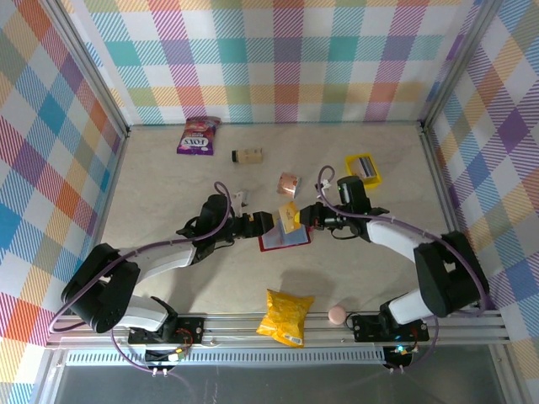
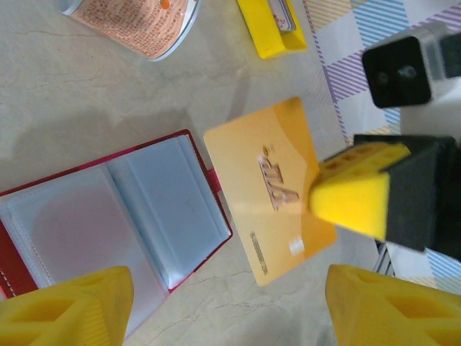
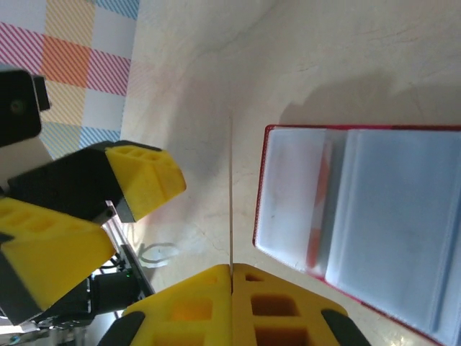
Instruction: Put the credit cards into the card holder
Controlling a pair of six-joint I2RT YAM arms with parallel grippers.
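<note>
R gripper (image 3: pixel 232 271) pinching yellow card (image 2: pixel 270 191) by open card holder (image 2: pixel 108 216); L gripper (image 2: pixel 227 281) open.

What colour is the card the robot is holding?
Yellow. The credit card shows best in the left wrist view, pinched by the right gripper.

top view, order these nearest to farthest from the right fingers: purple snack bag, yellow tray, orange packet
From the right fingers:
1. orange packet, just behind them, toward the back wall
2. yellow tray, back and to the right
3. purple snack bag, far back left corner
</note>
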